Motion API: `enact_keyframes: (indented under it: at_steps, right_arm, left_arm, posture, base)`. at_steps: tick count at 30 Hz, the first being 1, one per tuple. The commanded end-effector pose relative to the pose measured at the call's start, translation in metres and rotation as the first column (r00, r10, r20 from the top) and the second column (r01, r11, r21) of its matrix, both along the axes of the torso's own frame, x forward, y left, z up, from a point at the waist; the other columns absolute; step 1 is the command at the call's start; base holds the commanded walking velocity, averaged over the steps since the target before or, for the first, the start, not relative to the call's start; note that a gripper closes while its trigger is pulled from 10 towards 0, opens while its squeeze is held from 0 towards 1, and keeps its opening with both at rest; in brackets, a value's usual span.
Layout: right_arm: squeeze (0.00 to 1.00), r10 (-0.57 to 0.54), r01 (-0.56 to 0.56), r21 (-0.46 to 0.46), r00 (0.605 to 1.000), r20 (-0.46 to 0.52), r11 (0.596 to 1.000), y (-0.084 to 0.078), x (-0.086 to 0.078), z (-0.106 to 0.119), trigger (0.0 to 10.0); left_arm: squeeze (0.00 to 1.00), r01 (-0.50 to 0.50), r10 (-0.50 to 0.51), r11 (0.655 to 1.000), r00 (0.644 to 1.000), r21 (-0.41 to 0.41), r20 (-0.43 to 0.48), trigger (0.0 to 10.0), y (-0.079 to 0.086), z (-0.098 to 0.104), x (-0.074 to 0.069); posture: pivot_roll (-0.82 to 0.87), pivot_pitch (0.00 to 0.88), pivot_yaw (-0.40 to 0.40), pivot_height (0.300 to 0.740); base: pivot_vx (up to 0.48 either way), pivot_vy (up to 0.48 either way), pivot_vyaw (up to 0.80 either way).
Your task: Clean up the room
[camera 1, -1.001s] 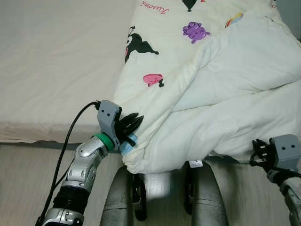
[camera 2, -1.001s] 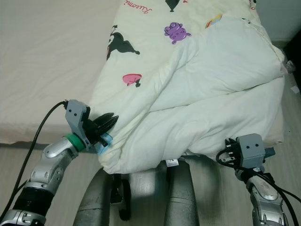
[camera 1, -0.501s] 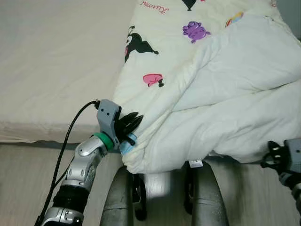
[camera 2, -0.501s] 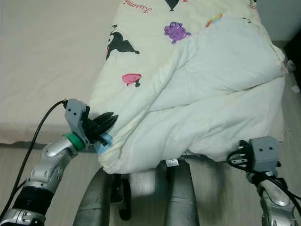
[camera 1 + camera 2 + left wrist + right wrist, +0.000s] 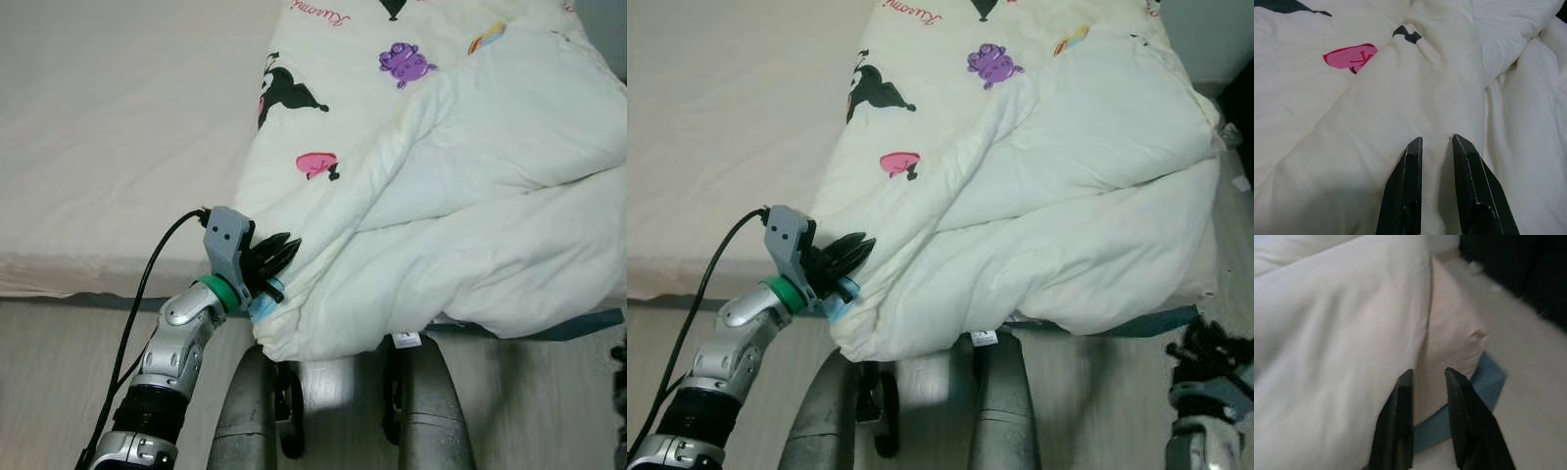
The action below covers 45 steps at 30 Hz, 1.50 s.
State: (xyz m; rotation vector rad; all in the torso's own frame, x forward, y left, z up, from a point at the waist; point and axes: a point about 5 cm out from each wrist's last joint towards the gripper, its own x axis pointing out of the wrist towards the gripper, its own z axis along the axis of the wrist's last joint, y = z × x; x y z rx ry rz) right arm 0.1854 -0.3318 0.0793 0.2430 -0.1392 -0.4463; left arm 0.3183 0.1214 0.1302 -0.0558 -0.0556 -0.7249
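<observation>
Bedding covers the right half of the bed: a cream quilt printed with cartoon figures is bunched up there, its lower fold draped over the bed's near edge. The left half of the mattress is left bare up to its near and left edges. The left gripper is pressed against the quilt's hanging corner at the near edge, its fingers set only narrowly apart with nothing between their tips. The right gripper is held low beside the bed's near right corner, fingers slightly parted and holding nothing, with open floor beyond it.
</observation>
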Motion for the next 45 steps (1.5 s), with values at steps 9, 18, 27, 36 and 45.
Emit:
enact_keyframes:
  at_steps: [9, 18, 27, 36, 45]
  right_arm:
    - [1.0, 0.256, -0.24, 0.241, 0.966, -0.033, 0.94, 0.027, 0.002, -0.044, 10.0]
    - [1.0, 0.327, -0.314, 0.257, 0.945, -0.009, 0.914, 0.038, 0.017, -0.043, 10.0]
    - [0.0, 0.359, -0.34, 0.209, 0.931, -0.062, 0.917, 0.042, 0.037, -0.043, 10.0]
    - [0.0, 0.311, -0.298, 0.178, 0.949, -0.051, 0.938, 0.034, 0.039, -0.035, 0.0]
    - [0.0, 0.274, -0.265, 0.139, 0.961, -0.047, 0.954, 0.026, 0.035, -0.032, 0.0]
  left_arm:
    - [0.0, 0.023, -0.022, 1.0, 0.999, 0.018, -0.028, 10.0, 0.002, -0.005, -0.002]
    - [0.0, 0.023, -0.023, 0.999, 0.999, 0.024, -0.023, 10.0, 0.003, -0.004, -0.001]
    - [0.0, 0.026, -0.025, 0.999, 0.999, 0.019, -0.02, 10.0, 0.001, -0.004, -0.001]
    - [0.0, 0.018, -0.018, 1.0, 1.0, 0.015, -0.019, 10.0, 0.002, -0.004, -0.001]
    - [0.0, 0.011, -0.01, 1.0, 1.0, 0.018, -0.022, 10.0, 0.003, -0.005, -0.001]
  posture:
    - [-0.09, 0.302, 0.211, 0.628]
    - [-0.08, 0.3, 0.21, 0.628]
    - [-0.09, 0.296, 0.205, 0.628]
    - [-0.09, 0.301, 0.199, 0.628]
    - [-0.1, 0.306, 0.195, 0.628]
  base:
    - [0.0, 0.0, 0.0]
    - [0.0, 0.0, 0.0]
    - [0.0, 0.0, 0.0]
    - [0.0, 0.0, 0.0]
    - [0.0, 0.0, 0.0]
